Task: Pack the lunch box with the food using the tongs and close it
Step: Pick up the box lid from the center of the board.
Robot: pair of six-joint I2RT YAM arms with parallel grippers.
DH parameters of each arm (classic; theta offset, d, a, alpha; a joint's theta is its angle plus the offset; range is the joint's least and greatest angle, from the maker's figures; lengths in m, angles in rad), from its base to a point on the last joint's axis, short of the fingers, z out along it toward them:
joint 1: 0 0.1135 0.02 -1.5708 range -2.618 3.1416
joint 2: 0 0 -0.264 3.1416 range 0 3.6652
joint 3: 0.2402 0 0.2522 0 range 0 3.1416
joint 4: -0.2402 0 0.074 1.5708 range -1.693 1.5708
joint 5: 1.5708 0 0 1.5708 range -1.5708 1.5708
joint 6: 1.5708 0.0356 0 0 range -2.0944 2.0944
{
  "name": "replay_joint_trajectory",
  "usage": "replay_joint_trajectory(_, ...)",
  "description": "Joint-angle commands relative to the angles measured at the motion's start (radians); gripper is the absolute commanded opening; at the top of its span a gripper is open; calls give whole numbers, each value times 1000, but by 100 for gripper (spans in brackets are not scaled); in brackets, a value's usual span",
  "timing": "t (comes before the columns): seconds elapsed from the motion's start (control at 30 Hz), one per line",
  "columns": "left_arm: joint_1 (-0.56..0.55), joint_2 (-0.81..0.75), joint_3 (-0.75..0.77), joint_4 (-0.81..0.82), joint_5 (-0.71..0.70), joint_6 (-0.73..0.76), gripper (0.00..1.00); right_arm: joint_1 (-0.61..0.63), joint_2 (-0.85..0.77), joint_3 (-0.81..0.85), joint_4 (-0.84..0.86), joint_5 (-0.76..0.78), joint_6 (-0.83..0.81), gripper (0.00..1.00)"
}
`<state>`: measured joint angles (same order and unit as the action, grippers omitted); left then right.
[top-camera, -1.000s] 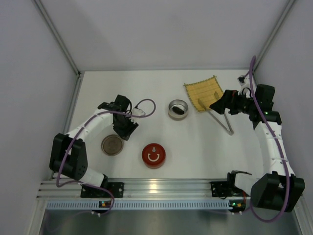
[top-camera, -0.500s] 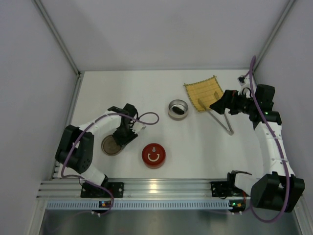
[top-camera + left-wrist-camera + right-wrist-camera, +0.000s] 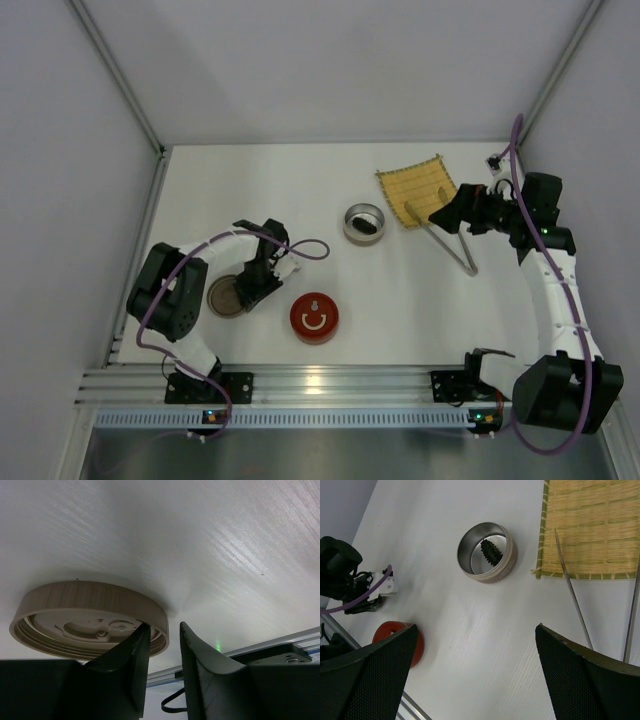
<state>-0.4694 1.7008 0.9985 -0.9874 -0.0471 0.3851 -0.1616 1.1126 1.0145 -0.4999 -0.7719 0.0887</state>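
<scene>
The lunch box point(image 3: 363, 222) is a round metal tin, open, with the dark oblong food piece point(image 3: 490, 551) inside it. Its brown lid point(image 3: 226, 297) lies upside down at the left. My left gripper point(image 3: 252, 290) is down at the lid's right rim point(image 3: 159, 622). Its jaws stand a narrow gap apart, one finger point(image 3: 132, 652) against the rim's inside and the other outside it. The round red container point(image 3: 314, 317) sits near the front. The tongs point(image 3: 452, 243) lie partly on the mat. My right gripper point(image 3: 447, 218) hovers over them, wide open and empty point(image 3: 476, 626).
The yellow woven mat point(image 3: 415, 190) lies at the back right, with the tongs' tips point(image 3: 559, 545) resting on it. An aluminium rail point(image 3: 320, 385) runs along the near edge. White walls close in the table's left, right and back.
My left gripper swung down and toward the near edge onto the brown lid's right rim, and its jaws narrowed. The right arm and everything else stayed put.
</scene>
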Motion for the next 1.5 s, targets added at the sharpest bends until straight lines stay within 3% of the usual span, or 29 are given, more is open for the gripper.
replay_joint_trajectory(0.0,-3,16,-1,13,-7,-23,33,-18,-10,33,-15,-10,-17,100)
replay_joint_trajectory(0.13,-40,10,-6,16,32,-29,22,-18,-2,44,-15,-12,-12,99)
replay_joint_trajectory(0.43,-87,92,-41,53,49,-61,13,-19,0,47,-15,-15,-15,99)
replay_joint_trajectory(0.6,-86,108,-14,24,157,-34,15,-19,6,59,-25,-18,-20,99)
replay_joint_trajectory(0.7,-80,79,21,15,164,-26,0,-19,13,73,-22,-24,-17,100)
replay_joint_trajectory(0.73,-80,48,34,3,158,-22,0,-18,13,81,-19,-27,-12,99)
replay_joint_trajectory(0.9,-72,-96,211,-97,145,50,0,-16,7,90,20,-50,3,99)
replay_joint_trajectory(1.1,-74,-133,513,-362,204,176,0,5,4,67,90,-69,35,99)
replay_joint_trajectory(1.23,-75,-174,566,-398,251,230,0,27,-13,26,184,-89,71,99)
replay_joint_trajectory(1.47,-74,-337,609,-320,588,322,0,137,-23,-31,359,-95,134,99)
